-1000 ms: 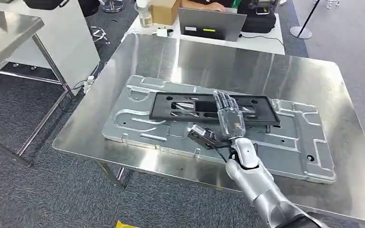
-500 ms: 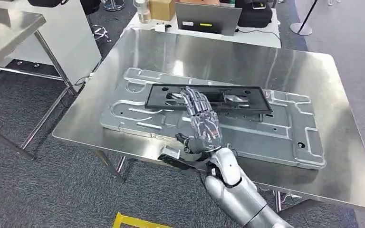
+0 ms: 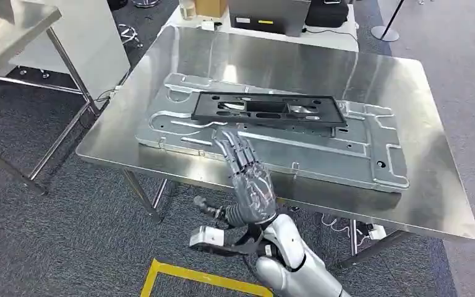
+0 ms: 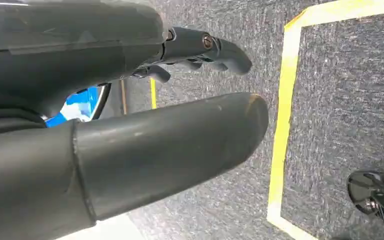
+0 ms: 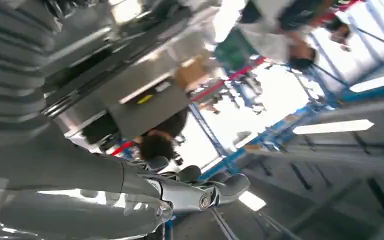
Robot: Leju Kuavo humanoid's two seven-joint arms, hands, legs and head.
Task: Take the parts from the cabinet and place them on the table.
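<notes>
The right hand (image 3: pixel 250 185) is raised at the near edge of the stainless steel tabletop (image 3: pixel 408 105), with its fingers (image 3: pixel 235 148) stretched out straight and apart, holding nothing. The fingertips reach over the near edge of the large grey pressed metal panel (image 3: pixel 321 158), but I cannot tell if they touch it. The black rectangular plastic frame (image 3: pixel 266 110) lies farther on, beyond the fingers and apart from them, flat on the far half of the grey panel.

The black frame is long and narrow, with several open cut-outs along its middle, through which some shiny metal shows. The grey panel under it is much bigger, with raised ribs, rounded grooves and small holes, and it lies flat on the tabletop, slightly turned against the edges of the tabletop.

In the left wrist view the left hand (image 4: pixel 130 100) hangs above the floor; its thick grey thumb and the darker fingers (image 4: pixel 220 47) are apart with nothing between them.

The tabletop is bright and reflecting and stands on thin metal legs. Under it the floor is dark grey carpet (image 3: pixel 55 235), with a yellow tape line (image 3: pixel 198 275) near the robot's arm. Beyond the tabletop stands a white table with an open grey laptop (image 3: pixel 266 12) and a cardboard box (image 3: pixel 210 6) on it. To the left of the tabletop stands a second steel table (image 3: pixel 6 31).
</notes>
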